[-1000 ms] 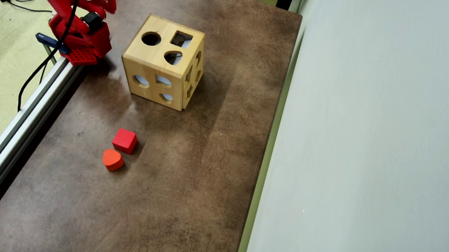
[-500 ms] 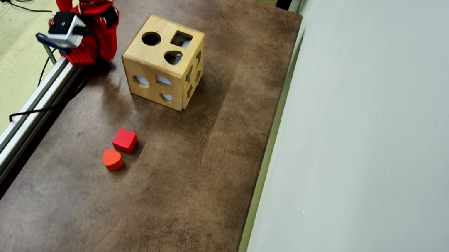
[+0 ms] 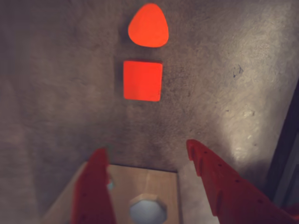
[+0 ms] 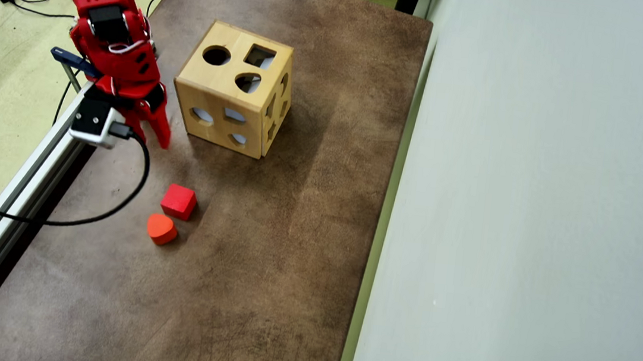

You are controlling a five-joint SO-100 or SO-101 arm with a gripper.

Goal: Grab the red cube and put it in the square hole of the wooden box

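The red cube lies flat on the brown table, a short way in front of the wooden box. In the wrist view the red cube is ahead of my gripper, whose jaws stand wide apart with nothing between them. In the overhead view my gripper hangs just left of the box's lower left corner, a cube-length or two short of the cube. The square hole is on the box's top face, at the far right corner. Part of the wooden box shows between my fingers.
An orange-red rounded-triangle block sits right next to the cube, on its far side from me. A round hole and a rounded-triangle hole share the box top. A metal rail runs along the table's left edge; a black cable loops over it.
The arm has unfolded from its tucked pose at the table's back left corner and swung down and forward. The gripper now sits beside the box, pointing at the cube. The blocks and box have not moved.
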